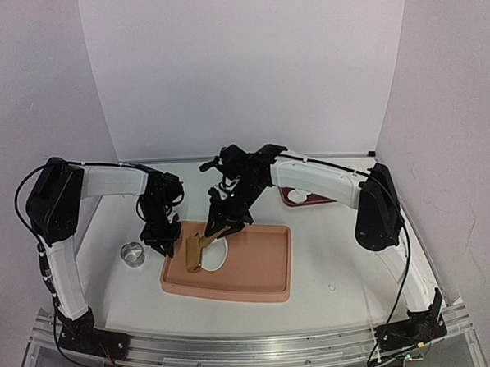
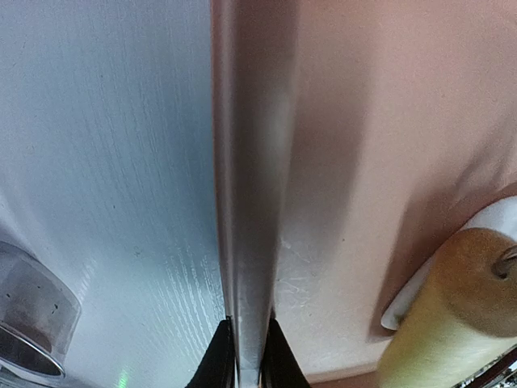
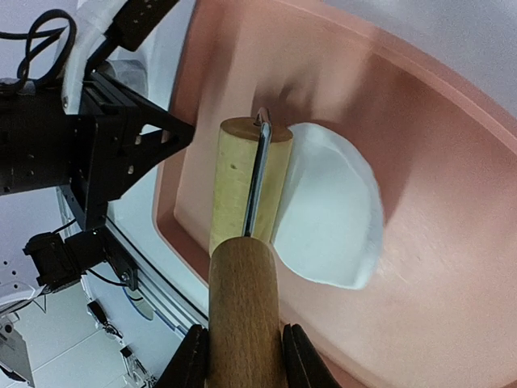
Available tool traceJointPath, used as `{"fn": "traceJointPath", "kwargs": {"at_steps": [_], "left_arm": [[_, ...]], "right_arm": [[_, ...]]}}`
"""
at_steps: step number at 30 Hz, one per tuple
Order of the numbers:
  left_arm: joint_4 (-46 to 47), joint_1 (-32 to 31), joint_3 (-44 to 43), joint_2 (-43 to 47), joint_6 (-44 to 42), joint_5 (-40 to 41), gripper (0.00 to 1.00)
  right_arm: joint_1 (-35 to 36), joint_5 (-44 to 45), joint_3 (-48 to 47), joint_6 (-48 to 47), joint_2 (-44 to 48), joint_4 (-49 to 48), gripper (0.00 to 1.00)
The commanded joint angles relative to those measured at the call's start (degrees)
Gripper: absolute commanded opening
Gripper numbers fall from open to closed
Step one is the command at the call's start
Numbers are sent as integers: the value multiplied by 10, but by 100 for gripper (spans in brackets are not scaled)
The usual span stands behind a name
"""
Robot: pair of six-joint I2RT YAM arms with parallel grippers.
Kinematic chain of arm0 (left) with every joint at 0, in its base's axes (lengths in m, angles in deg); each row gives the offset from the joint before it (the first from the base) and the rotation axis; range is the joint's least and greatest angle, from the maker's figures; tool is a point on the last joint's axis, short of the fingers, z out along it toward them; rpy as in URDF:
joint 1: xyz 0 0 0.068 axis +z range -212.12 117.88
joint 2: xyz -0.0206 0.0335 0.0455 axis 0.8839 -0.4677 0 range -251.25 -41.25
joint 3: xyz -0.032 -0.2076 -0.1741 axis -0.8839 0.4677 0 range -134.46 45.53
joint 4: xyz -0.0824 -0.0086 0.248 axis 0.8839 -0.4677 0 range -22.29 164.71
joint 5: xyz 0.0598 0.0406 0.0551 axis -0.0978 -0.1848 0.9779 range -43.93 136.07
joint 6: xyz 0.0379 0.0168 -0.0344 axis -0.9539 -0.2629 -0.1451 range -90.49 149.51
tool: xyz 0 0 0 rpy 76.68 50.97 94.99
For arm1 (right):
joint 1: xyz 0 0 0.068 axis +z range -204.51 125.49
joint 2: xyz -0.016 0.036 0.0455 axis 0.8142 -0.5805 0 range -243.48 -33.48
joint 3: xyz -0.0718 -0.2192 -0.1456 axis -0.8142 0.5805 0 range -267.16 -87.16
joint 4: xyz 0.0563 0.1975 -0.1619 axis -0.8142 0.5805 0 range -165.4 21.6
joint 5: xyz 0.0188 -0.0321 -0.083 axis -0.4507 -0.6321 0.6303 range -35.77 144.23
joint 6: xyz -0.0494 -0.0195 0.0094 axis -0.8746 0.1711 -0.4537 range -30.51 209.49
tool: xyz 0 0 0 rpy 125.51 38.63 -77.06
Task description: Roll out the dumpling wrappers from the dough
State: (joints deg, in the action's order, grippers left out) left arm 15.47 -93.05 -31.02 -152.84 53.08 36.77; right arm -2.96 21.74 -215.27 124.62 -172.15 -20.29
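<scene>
Left gripper (image 2: 246,368): fingers pinched together on the left rim of the tray (image 2: 246,202), pinning it to the table.
Right gripper (image 3: 245,356): clamped around the wooden handle of the rolling pin (image 3: 236,190), roller pointing away from the wrist.
Dough (image 3: 331,218): a flat, roughly round white sheet on the tray floor, in its left half. The roller lies on the sheet's edge nearest the left gripper.
Dumpling wrappers: none cut in the tray. A small red dish (image 1: 299,199) behind the right arm holds something white, perhaps a wrapper, too small to tell.
Ring cutter (image 1: 134,253): on the table just left of the tray, apart from both grippers.
Step in hand: thinning the sheet, judged from roller on dough and cutter idle.
Doing it well: press straight down with even weight and roll right across the sheet, not only along the edge, so the thickness comes out uniform. Short passes in varied directions should widen it without tearing.
Watch for: dough sticking to the roller and lifting, or the tray sliding if the rim clamp slackens.
</scene>
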Motion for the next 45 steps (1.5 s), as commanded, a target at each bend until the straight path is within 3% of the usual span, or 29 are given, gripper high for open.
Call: {"fn": "traceJointPath", "kwargs": {"at_steps": [1,8,14,18,22,27,33,39,45], "left_arm": [[22,-5,11,25,-13,-28,2],[22,-5,16,32,-17,-25,2],[19,-5,14,37,-9,-12,2],[12,-5,9,34,-11,-7,2],[9,-4,6,36,-12,-2,2],[10,-5,9,40,-14,0,2],[11,-5,12,41,-17,1,2],[12,-5,17,45,-14,6,2],[16,-4,23,51,-13,3,2]], "right_arm": [[8,278,75,15,-158,84,0],[9,274,73,10,-139,84,0],[24,199,-58,-37,-85,76,0],[24,178,-116,-19,-49,77,0],[25,101,-140,-20,-12,58,0],[24,120,-118,-4,36,53,0],[24,61,-78,35,73,16,0],[10,108,-9,83,114,14,0],[-3,133,51,75,115,16,0]]}}
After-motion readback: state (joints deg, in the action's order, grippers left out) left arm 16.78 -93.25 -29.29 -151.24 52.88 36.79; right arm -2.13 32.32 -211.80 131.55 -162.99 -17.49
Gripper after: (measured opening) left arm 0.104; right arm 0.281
